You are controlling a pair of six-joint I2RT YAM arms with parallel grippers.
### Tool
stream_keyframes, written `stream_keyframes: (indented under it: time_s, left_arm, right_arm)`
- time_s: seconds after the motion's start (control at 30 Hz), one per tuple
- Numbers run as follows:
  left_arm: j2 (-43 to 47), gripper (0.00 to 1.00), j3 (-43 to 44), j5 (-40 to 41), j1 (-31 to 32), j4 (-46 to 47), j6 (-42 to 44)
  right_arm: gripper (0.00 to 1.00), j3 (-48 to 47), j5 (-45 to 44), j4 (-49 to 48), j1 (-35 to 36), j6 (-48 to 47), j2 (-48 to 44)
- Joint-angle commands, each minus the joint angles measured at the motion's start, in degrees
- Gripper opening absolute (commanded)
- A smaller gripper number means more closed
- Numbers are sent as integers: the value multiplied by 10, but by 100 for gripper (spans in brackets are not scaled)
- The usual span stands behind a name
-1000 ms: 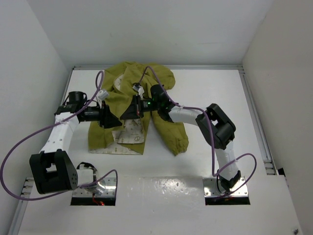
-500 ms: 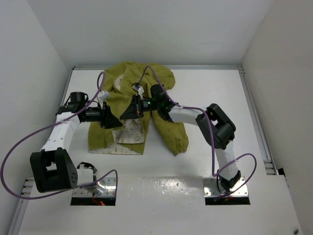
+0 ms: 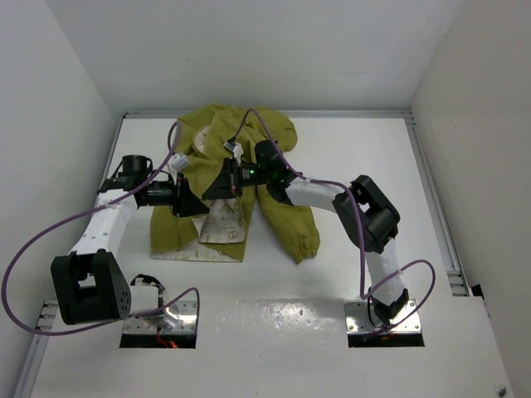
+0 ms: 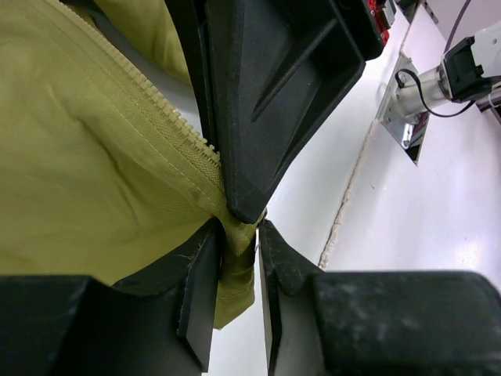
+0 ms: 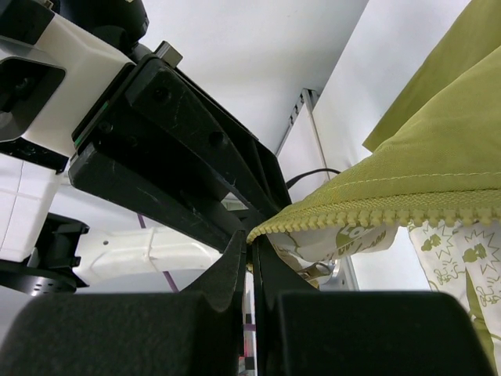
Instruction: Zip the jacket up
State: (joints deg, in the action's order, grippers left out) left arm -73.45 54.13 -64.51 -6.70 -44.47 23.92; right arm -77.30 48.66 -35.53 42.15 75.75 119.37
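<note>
- the jacket (image 3: 282, 207) lies spread on the white surface (image 3: 415, 249), toward its far side and left of centre; one olive sleeve runs near-right and ends in a gathered cuff (image 3: 305, 246); the cream lining (image 3: 222, 222) with green motifs shows where the front lies open
- the left fingers (image 3: 197, 204) reach in from the left over the open front; they are nearly together, with the bottom end of one zipper edge (image 4: 239, 254) between them, the cloth not yet gripped
- the right fingers (image 3: 217, 189) come in from the right and meet the left ones tip to tip; they are pressed together, pinching the end of the toothed zipper tape (image 5: 376, 211)
- in the left wrist view the zipper teeth (image 4: 149, 98) run diagonally down to the right fingers' black tip (image 4: 244, 205), just above the left pair
</note>
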Motion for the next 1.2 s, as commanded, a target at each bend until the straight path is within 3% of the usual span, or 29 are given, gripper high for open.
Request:
stream_keyframes:
  time_s: [0.0,0.17,0.37,0.43,0.47,0.5,0.57,0.6,0.7,0.73,0.8,0.97,1.07,1.17]
  left_arm:
    - [0,30,0,-32,6,3,10]
    - [10,28,-5,-37,1,3,10]
    - [16,18,-5,-37,1,3,15]
    - [23,14,-5,-37,-4,3,15]
    - [23,6,-10,-37,-11,3,20]
    - [30,3,-10,-37,-11,3,20]
    - [30,1,-10,-42,-17,3,20]
    - [30,1,-10,-42,-23,3,20]
    - [30,0,-10,-42,-34,3,25]
    - [30,0,-10,-42,-34,3,25]
    - [23,0,-16,-42,-46,3,31]
    - [17,0,-16,-42,-57,3,43]
    - [17,0,-16,-37,-63,3,43]
    - [23,0,-16,-32,-68,8,43]
  right_arm:
    - [0,-22,9,-33,3,5,-8]
    - [0,-15,8,-34,1,-1,-8]
    - [0,-19,7,-29,-4,-4,-6]
    - [0,-21,6,-28,-4,-10,-6]
    - [0,-20,6,-27,-7,-13,-8]
    - [3,-15,6,-28,-8,-16,-11]
    - [21,-9,3,-24,-15,-19,-17]
    - [42,6,2,-16,-20,-25,-25]
    - [56,49,0,3,-51,-45,-55]
    - [56,57,0,9,-72,-49,-73]
    - [56,95,0,47,-101,-81,-91]
    - [42,186,-22,273,-110,-239,-174]
    - [42,187,-81,407,-72,-358,-198]
    - [49,174,-140,469,-41,-426,-195]
